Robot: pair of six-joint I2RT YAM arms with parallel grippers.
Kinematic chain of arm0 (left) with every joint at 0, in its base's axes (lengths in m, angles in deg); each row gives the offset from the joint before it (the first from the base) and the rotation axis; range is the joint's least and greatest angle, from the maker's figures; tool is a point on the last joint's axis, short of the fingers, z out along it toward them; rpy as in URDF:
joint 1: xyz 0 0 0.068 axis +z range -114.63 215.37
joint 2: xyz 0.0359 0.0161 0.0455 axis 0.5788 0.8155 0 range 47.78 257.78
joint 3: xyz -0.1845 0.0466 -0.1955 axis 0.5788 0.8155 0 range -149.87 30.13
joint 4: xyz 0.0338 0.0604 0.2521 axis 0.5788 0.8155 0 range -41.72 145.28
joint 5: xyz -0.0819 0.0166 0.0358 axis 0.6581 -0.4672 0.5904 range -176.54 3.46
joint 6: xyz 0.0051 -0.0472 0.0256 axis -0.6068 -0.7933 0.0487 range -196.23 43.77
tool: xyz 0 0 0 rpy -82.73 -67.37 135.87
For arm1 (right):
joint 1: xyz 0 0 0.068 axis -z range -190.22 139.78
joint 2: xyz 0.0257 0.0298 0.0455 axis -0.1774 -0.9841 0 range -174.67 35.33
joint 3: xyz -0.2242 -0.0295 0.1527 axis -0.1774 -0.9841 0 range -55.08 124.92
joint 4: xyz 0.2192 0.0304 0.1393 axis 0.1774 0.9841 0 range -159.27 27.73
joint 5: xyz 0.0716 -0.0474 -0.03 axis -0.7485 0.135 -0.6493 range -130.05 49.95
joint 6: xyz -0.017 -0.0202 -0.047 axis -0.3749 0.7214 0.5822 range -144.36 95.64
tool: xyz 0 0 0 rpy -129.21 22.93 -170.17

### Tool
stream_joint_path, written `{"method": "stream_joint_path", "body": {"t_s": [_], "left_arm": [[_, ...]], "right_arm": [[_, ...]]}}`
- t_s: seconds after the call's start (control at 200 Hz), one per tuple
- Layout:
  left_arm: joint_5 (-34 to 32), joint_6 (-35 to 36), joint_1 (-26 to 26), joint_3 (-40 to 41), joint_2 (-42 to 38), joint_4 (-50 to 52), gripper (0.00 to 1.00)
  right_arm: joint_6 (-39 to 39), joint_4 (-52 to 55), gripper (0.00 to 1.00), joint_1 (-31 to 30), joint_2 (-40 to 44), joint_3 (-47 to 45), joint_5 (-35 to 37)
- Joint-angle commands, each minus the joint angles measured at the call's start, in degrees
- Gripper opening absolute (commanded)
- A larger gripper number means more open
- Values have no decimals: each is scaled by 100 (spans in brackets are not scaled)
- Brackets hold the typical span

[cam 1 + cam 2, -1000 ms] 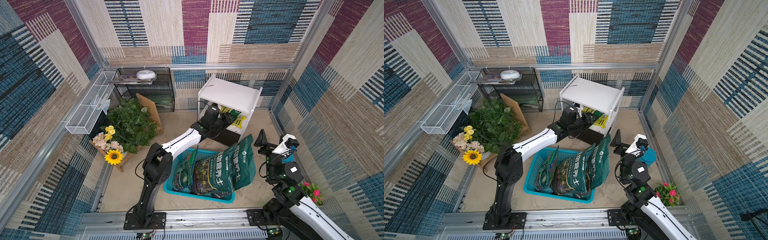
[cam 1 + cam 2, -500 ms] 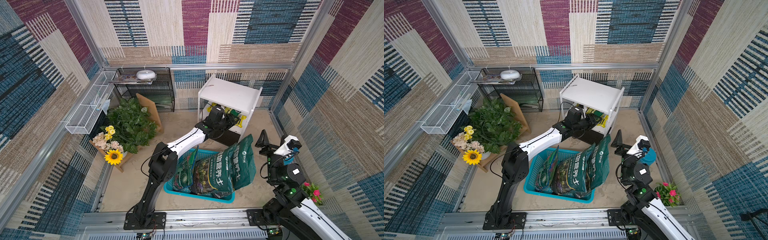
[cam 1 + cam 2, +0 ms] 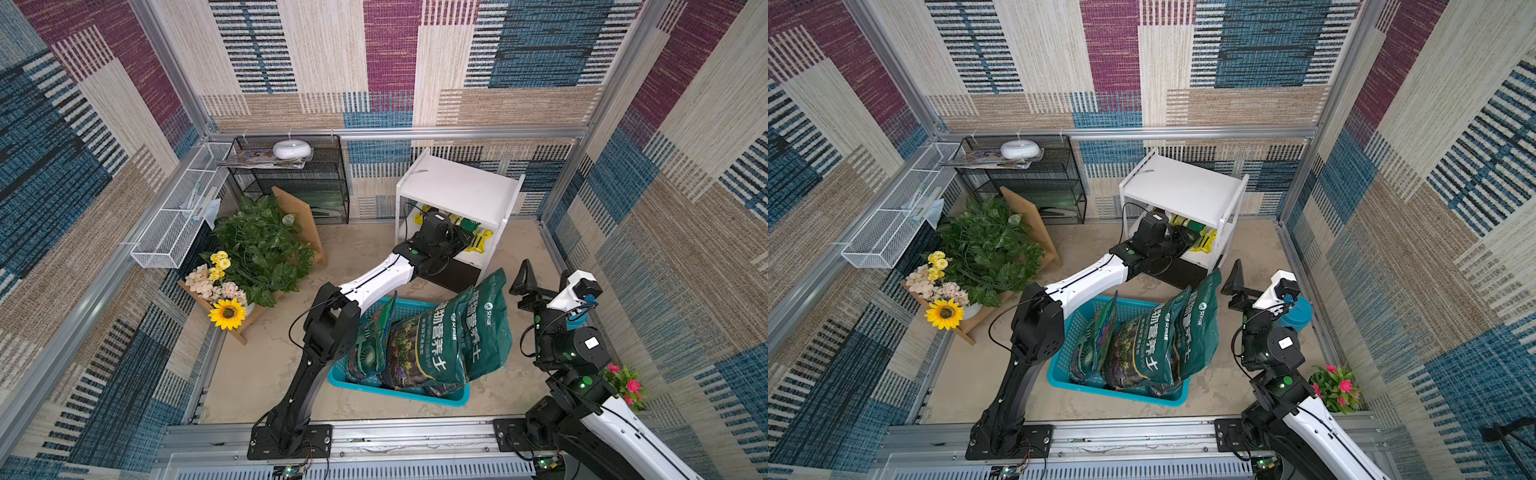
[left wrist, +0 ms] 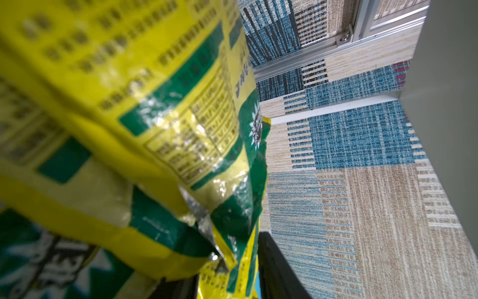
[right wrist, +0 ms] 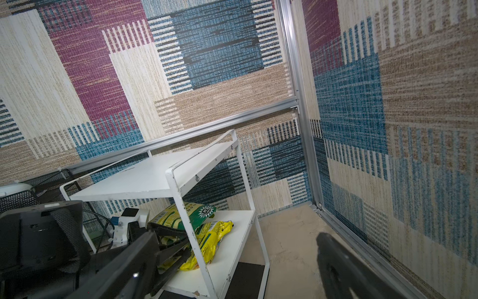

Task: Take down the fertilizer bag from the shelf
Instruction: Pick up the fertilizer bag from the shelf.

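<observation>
Small white two-board shelf unit (image 3: 457, 189): white boards + posts, black btm panel. Crinkly yellow-green plastic fertilizer bag (image 4: 160, 111): bright yellow w/ green bands, dark print, silvery patch at crumpled edge. Tall dark-green plastic soil bags (image 3: 486, 332): white characters, flower pics lower down. Teal plastic mesh basket (image 3: 399, 392): plain teal. Black wire-mesh rack (image 3: 299, 187); long white wire basket (image 3: 174, 224). Yellow sunflower (image 3: 227, 313), dark centre. Carpet-covered walls (image 3: 390, 50): patchwork of maroon, blue, cream, tan, w/ striped blocks.
</observation>
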Motion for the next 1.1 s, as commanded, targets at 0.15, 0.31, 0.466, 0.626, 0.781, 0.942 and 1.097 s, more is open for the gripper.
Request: {"method": "stream_joint_path", "body": {"t_s": [0.15, 0.31, 0.466, 0.626, 0.781, 0.942, 1.097], "left_arm": [[-217, 81, 16, -432, 245, 265, 0], [-199, 121, 8, -227, 23, 161, 0], [-234, 209, -45, 451, -563, -103, 0], [-451, 313, -81, 1438, -1361, -660, 0], [-406, 421, -80, 1932, -1855, -782, 0], [-500, 775, -89, 2446, -2640, -586, 0], [-834, 1253, -97, 2145, -3428, 1138, 0]], "right_arm": [[-48, -62, 99, -1, 6, -11, -52], [-52, -76, 99, -1, -3, -20, -75], [-72, -66, 99, -1, 19, -20, -88], [-85, -63, 99, -2, 21, -29, -122], [-100, -61, 99, -3, 15, -29, -141], [-108, -41, 99, -3, 23, -20, -176], [-148, -5, 99, -1, 41, -22, -217]]}}
